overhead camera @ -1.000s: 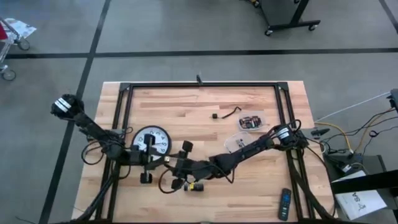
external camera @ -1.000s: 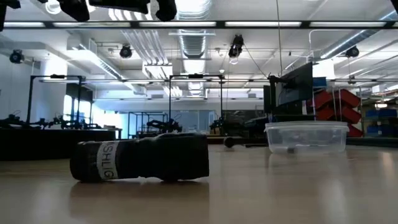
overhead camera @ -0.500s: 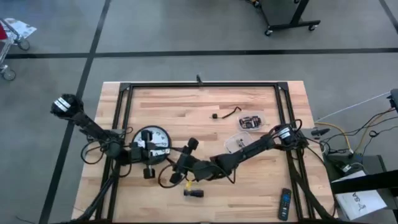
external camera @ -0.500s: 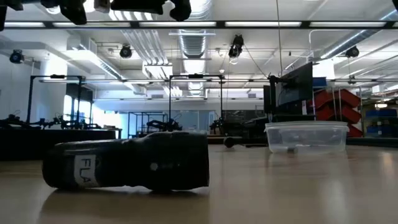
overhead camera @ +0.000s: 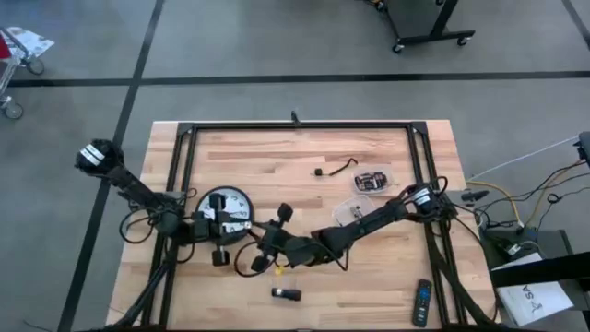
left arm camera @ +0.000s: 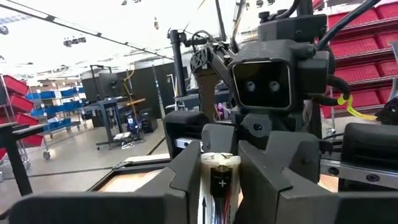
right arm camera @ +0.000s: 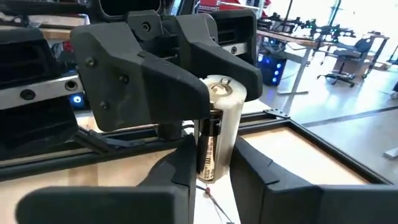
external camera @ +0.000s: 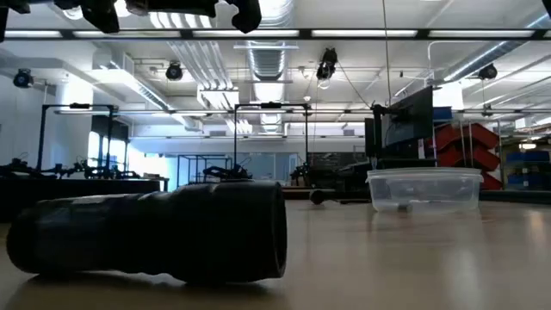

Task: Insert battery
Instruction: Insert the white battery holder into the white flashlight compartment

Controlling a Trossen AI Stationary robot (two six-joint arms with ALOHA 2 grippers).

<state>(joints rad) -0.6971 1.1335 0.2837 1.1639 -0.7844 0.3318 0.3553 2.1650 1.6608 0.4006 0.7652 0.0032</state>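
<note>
**Battery held up between the two grippers**

The left gripper (left arm camera: pixel 221 190) is up in the air, not on the table (overhead camera: pixel 304 152). Its jaws are pinching a battery (left arm camera: pixel 221 177). In the left wrist view the battery stands up straight between them. Its plus end pokes out past the jaw tips.

The right gripper (right arm camera: pixel 214 171) has its nose pointed right at the left one. The two are very close together. In the right wrist view, the other end of the battery sits between the right gripper's jaws. The left gripper's jaws grip the battery higher up. I cannot tell if the right jaws are pressing on the battery or are only just beside it.

A black flashlight (overhead camera: pixel 286 294) lies on its side on the table. It is well apart from both sets of jaws, and nothing is touching it. In the low view it fills the front of the picture with its wide round end to the right.

A round white clock (overhead camera: pixel 230 205) lies flat on the table under the left gripper. A clear plastic tub (external camera: pixel 424 189) stands farther off, away from both jaws.
</note>
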